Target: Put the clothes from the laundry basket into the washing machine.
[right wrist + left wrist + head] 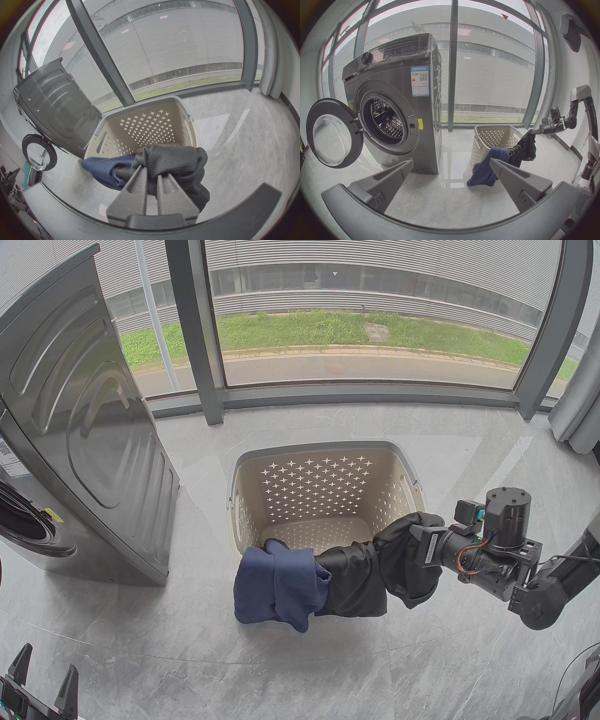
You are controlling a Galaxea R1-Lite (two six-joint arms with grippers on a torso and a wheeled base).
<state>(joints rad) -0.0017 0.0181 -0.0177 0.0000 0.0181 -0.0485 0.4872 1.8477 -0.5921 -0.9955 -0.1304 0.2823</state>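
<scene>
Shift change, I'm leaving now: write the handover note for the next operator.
Left gripper: jaws open, empty, low, facing the washer.
Right gripper: jaws shut on black garment at the basket's near corner.
Blue garment hangs over the basket's near rim, touching the black one.
Washer door open; drum looks empty.
Done: basket floor looks bare. Left: get both garments into the drum.

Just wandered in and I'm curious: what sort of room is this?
Probably a laundry corner: a grey front-loading washing machine, round door open, a beige perforated plastic laundry basket, tall windows behind.
</scene>
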